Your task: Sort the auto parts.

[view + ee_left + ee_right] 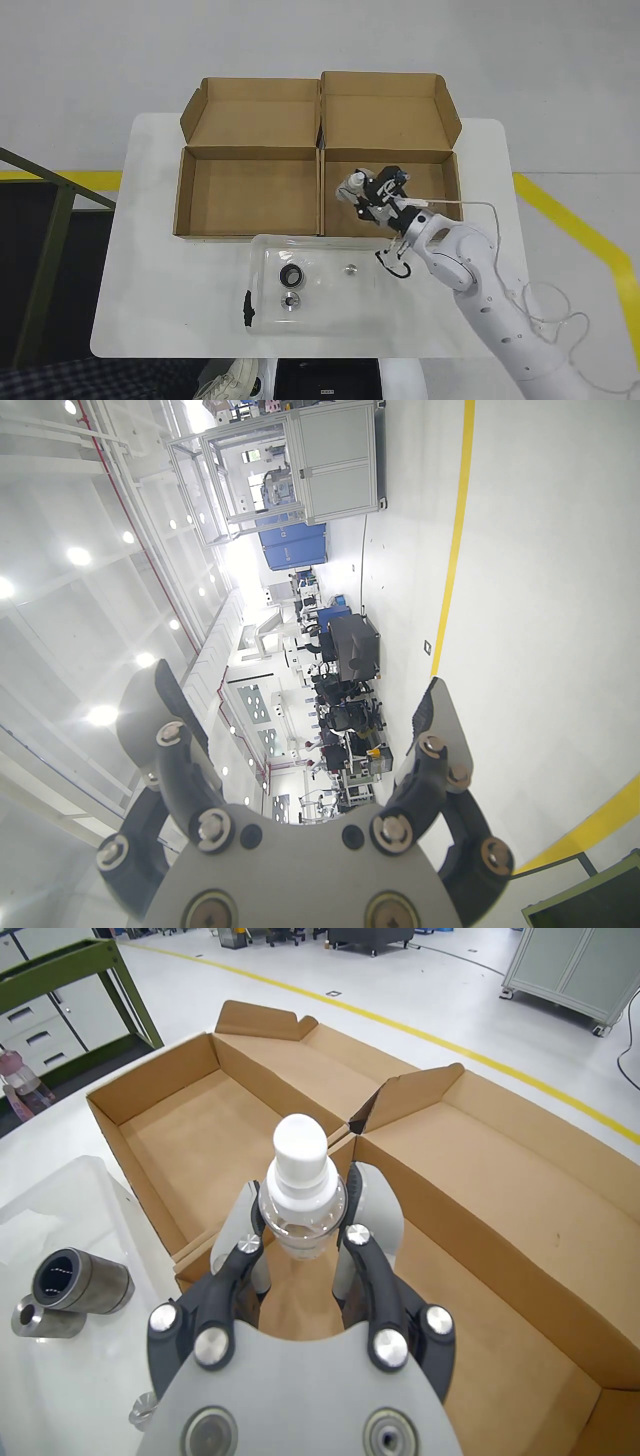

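Your right gripper point(302, 1215) is clamped on a small clear bottle point(300, 1168) with a white cap, up over the right cardboard box point(500, 1208), close to the left box point(190, 1138). Your left gripper point(300, 690) gapes wide, holding nothing. A metal sleeve point(82, 1280) lies in the clear tray point(262, 300).

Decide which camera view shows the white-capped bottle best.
Right wrist view: the bottle is close, cap and clear body plain, held by the right gripper. Top view gives a small white shape over a cardboard box. Left wrist view faces the hall.
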